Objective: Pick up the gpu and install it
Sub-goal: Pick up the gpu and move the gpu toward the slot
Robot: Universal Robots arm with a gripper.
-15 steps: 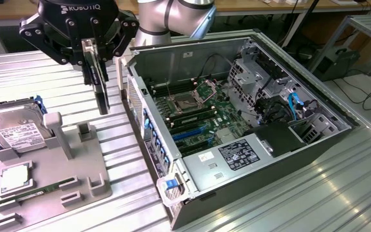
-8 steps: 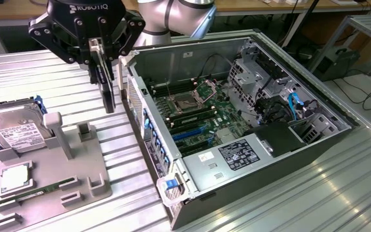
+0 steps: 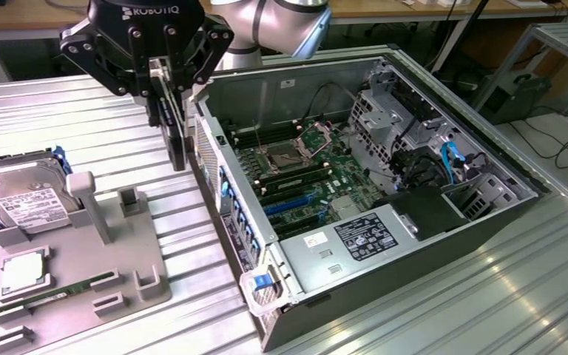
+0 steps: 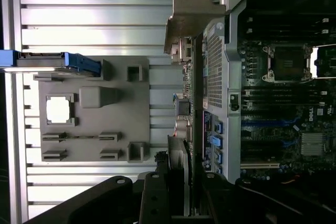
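My gripper [image 3: 168,78] is shut on the gpu [image 3: 174,137], which hangs edge-on below the fingers as a thin dark card. It hovers above the ribbed table, between the grey fixture tray [image 3: 86,259] and the rear wall of the open computer case [image 3: 215,170]. In the wrist view the gpu [image 4: 185,103] runs edge-on away from my gripper [image 4: 181,182], with its silver bracket [image 4: 191,22] at the far end. It lies just outside the case wall [image 4: 215,77]. The motherboard [image 3: 304,174] with its slots sits inside the case, apart from the card.
A silver hard drive [image 3: 23,196] stands in the tray, beside a CPU chip [image 3: 23,270] and a narrow RAM stick [image 3: 57,292]. Drive cages and blue cables [image 3: 452,159] fill the case's far side. Desks and cables lie beyond the table.
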